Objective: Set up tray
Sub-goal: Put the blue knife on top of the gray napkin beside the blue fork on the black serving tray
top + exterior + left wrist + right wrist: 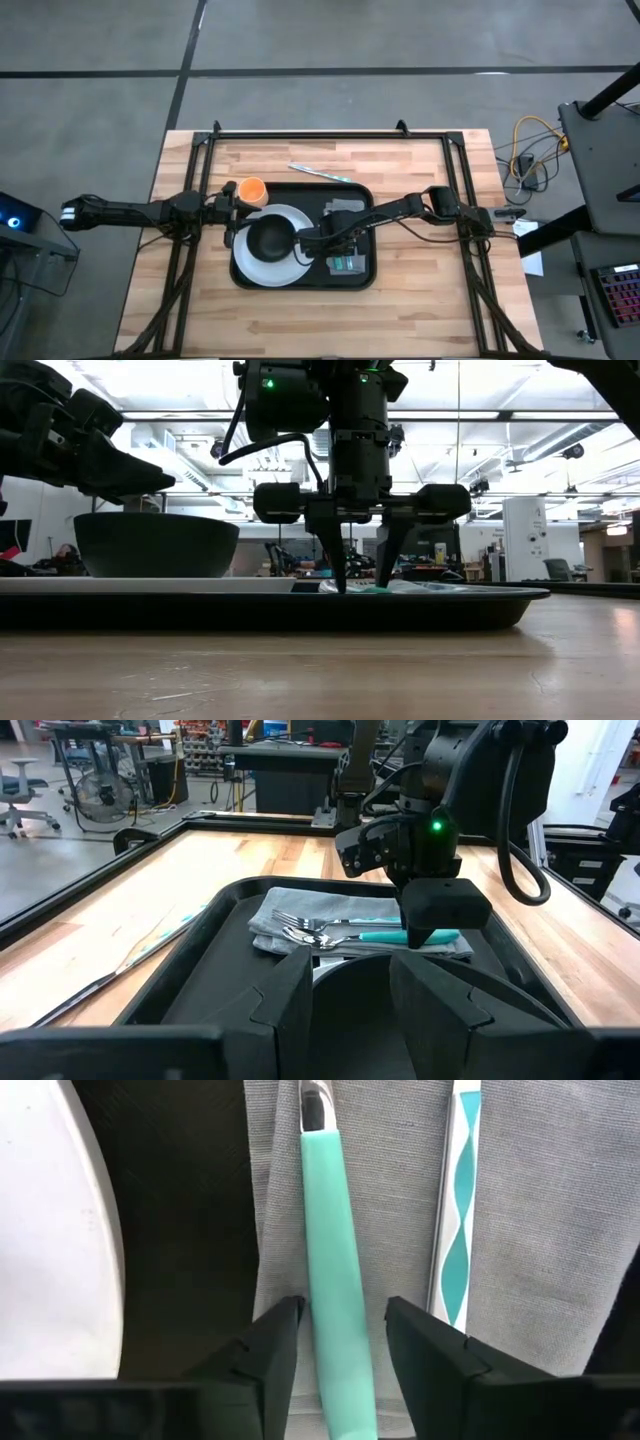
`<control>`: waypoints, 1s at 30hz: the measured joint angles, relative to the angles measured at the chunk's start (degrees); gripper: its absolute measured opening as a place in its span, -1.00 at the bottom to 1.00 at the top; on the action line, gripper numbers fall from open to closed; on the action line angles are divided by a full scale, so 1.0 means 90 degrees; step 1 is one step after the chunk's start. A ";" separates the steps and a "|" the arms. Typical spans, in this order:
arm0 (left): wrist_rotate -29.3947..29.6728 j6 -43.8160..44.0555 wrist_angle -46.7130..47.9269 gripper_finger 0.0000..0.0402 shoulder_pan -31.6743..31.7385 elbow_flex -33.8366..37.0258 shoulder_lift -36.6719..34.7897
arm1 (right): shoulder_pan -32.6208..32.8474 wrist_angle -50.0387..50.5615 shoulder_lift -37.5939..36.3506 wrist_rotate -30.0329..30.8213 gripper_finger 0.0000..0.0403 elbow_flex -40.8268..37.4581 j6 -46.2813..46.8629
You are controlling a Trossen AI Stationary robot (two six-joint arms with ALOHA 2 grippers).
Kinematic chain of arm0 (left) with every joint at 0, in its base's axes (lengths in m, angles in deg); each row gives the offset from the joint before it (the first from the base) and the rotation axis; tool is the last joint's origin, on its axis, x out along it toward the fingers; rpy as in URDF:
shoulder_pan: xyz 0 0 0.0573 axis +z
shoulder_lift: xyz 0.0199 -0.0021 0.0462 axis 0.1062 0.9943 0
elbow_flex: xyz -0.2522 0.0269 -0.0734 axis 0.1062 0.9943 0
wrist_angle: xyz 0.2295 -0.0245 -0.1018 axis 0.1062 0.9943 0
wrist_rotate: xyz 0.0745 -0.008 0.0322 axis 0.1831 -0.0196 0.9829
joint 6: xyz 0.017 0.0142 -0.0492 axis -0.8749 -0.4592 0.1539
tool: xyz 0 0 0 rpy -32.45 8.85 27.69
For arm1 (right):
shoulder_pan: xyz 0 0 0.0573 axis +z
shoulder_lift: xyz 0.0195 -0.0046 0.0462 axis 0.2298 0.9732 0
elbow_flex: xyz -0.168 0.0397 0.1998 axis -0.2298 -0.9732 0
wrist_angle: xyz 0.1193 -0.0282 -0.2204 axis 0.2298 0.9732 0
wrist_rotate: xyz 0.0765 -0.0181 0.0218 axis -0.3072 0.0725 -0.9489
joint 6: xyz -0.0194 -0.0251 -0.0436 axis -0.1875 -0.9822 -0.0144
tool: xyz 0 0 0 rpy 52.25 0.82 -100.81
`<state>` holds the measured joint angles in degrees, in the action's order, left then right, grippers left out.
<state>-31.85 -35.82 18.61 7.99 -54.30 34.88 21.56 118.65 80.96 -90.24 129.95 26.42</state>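
The right gripper [340, 1335] points down over the grey napkin [400, 1190] on the tray [365, 275], its jaws released and parted to either side of one teal-handled utensil [335, 1280]; a gap shows on the far side, while the near finger looks to graze the handle. Just beside it, outside the jaws, lies a second utensil with a wavy teal-and-white handle [455, 1240]. One white plate [258, 268] sits on the tray's other half with one black bowl [268, 238] on it. The left gripper [345, 990] hovers at the bowl, jaws apart and empty. One orange cup sits in a corner of the tray, and off the tray lies one slim wrapped item [318, 172] on the wooden table [420, 310].
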 joint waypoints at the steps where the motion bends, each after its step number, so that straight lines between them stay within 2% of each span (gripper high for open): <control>1: 0.0000 -0.0002 -0.0002 -0.41 0.0002 0.0000 0.0000 | -0.0001 0.0001 0.0000 0.0000 -0.28 0.0000 0.0000; 14: 0.0001 -0.0002 -0.0001 -0.41 0.0002 -0.0002 0.0000 | -0.0056 0.0042 -0.0029 -0.0013 -0.34 0.0094 -0.0381; 22: 0.0000 -0.0002 -0.0002 -0.41 0.0001 0.0000 0.0000 | -0.0402 0.0040 -0.0032 0.0112 -0.37 0.0350 -0.1486; 30: 0.0001 0.0000 -0.0001 -0.41 0.0002 0.0000 -0.0002 | -0.1046 0.0066 -0.0034 0.0170 -0.32 0.0535 -0.2859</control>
<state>-31.84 -35.83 18.60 8.01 -54.30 34.86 12.15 119.24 80.65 -88.71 134.77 0.69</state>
